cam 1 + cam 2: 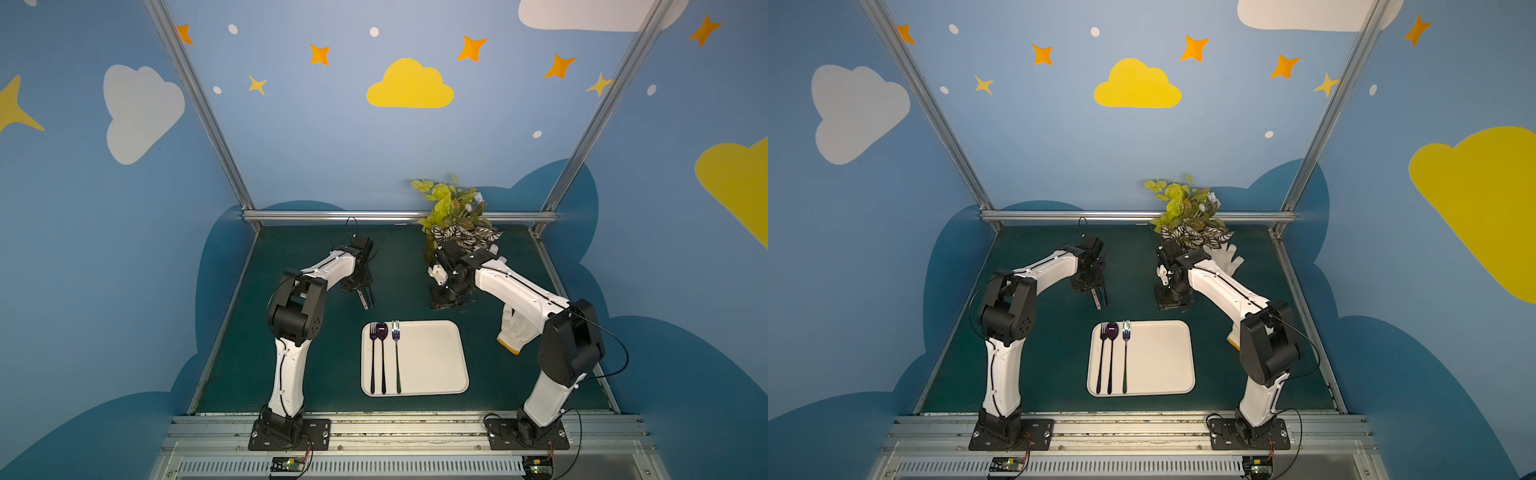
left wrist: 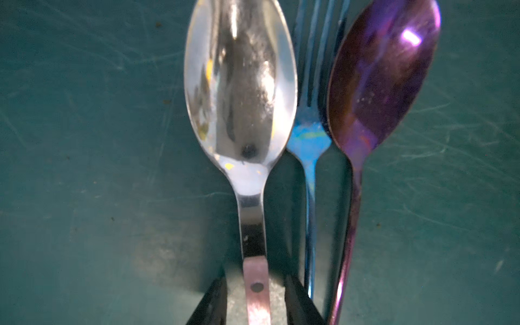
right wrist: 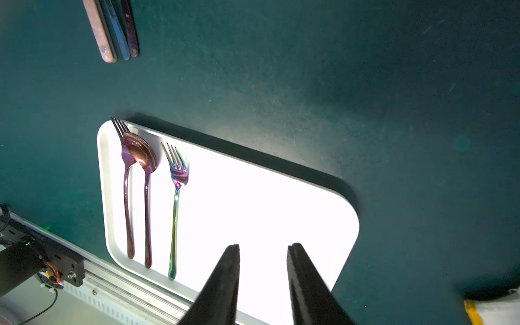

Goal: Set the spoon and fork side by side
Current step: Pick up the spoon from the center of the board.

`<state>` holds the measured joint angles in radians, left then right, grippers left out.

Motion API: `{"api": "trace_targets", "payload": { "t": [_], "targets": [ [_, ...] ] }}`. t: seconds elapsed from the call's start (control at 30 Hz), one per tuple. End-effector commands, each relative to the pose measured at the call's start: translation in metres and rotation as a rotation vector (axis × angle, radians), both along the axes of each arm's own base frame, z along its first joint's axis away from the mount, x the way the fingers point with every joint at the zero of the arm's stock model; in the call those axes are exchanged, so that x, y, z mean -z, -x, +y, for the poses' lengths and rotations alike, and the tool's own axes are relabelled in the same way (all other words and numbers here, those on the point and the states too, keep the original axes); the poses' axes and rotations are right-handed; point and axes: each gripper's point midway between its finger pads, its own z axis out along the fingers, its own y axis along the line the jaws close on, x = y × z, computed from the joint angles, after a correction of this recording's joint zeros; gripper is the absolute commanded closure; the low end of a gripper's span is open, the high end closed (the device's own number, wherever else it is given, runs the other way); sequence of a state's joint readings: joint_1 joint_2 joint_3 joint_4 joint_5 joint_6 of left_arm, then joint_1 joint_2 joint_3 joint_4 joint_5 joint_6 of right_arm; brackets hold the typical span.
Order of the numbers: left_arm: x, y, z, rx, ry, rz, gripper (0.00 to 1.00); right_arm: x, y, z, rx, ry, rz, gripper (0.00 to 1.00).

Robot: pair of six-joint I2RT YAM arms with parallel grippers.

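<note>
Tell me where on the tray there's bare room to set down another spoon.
The tray's right portion is bare, from the rainbow fork across to the right rim. The left strip is crowded: purple fork and purple spoon lie close together. The mat strip behind the tray is also bare.

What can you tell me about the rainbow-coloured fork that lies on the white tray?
The rainbow fork looks like polished metal. Its sheen runs from pink and blue at the head to green and yellow down the long, slim handle. It lies flat on the white tray with its tines pointing away from the robot's bases. It is parallel to the purple spoon and clear of it. Only the tray touches it.
</note>
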<state>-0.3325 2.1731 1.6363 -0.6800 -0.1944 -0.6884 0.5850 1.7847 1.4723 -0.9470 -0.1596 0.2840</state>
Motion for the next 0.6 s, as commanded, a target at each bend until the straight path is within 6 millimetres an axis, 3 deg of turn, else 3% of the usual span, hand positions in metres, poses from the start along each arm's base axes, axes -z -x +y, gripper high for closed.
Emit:
{"api": "trace_targets", "payload": {
  "t": [0.0, 0.13, 0.3, 0.43, 0.57],
  "targets": [
    [0.009, 0.002, 0.004, -0.010, -0.004, 0.024, 0.68, -0.002, -0.004, 0.003, -0.009, -0.020, 0.005, 0.67],
    [0.005, 0.003, 0.008, 0.004, -0.025, 0.014, 0.84, -0.003, -0.006, 0.004, -0.005, -0.027, 0.005, 0.67],
    [-0.018, 0.005, 0.014, 0.049, -0.057, -0.032, 0.97, -0.007, -0.007, 0.005, -0.002, -0.035, -0.004, 0.68],
    [-0.054, 0.014, 0.016, 0.128, -0.072, -0.093, 0.97, -0.014, -0.008, 0.001, 0.011, -0.027, -0.028, 0.68],
    [-0.109, 0.039, 0.006, 0.218, -0.056, -0.186, 0.97, -0.019, -0.008, -0.006, 0.038, -0.015, -0.049, 0.68]
  ]
}}
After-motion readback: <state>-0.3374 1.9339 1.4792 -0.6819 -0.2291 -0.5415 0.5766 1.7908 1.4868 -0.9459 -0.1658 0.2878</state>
